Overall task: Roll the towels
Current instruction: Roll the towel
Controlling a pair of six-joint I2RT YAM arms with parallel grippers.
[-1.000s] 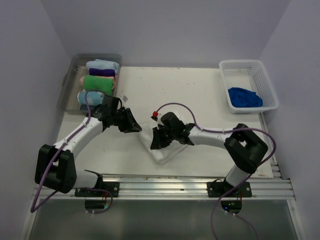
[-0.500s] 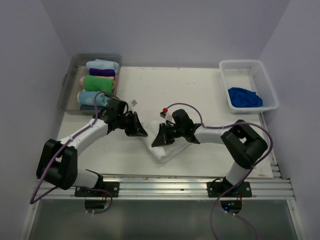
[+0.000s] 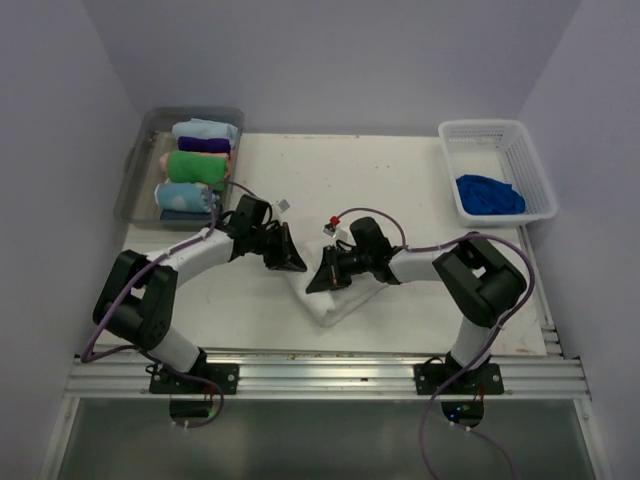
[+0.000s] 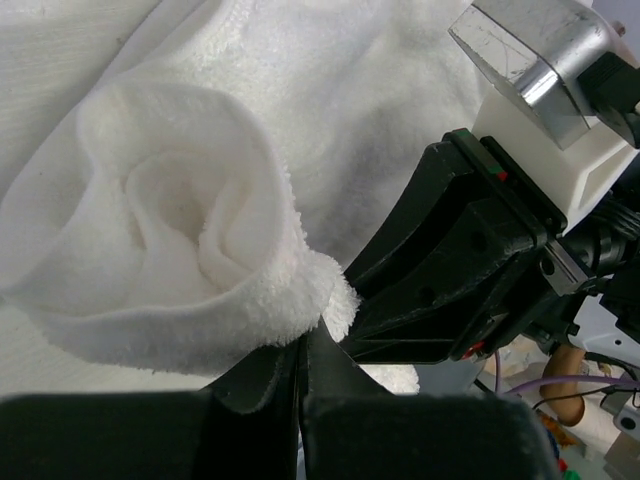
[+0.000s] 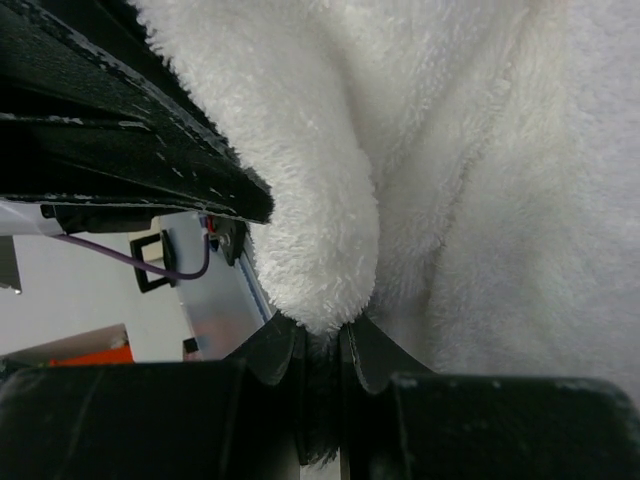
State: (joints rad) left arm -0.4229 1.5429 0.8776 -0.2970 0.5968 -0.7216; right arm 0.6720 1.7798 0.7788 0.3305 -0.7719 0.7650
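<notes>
A white towel (image 3: 332, 298) lies partly rolled on the table near the front centre. My left gripper (image 3: 292, 263) is at its upper left end, and my right gripper (image 3: 316, 282) is right beside it on the same end. In the left wrist view the towel (image 4: 180, 230) shows a loose spiral roll, and the left gripper (image 4: 302, 340) is shut with the towel's edge at its tips. The right gripper's black body (image 4: 470, 260) sits close behind. In the right wrist view the right gripper (image 5: 322, 335) is shut on a fold of the towel (image 5: 480, 200).
A clear bin (image 3: 138, 170) at the back left holds several rolled towels (image 3: 198, 165). A white basket (image 3: 530, 165) at the back right holds a crumpled blue towel (image 3: 490, 195). A metal rail (image 3: 320, 375) runs along the near edge.
My left gripper has moved right onto the towel's end beside the right gripper. The right gripper stayed almost in place. The towel has hardly changed shape.
</notes>
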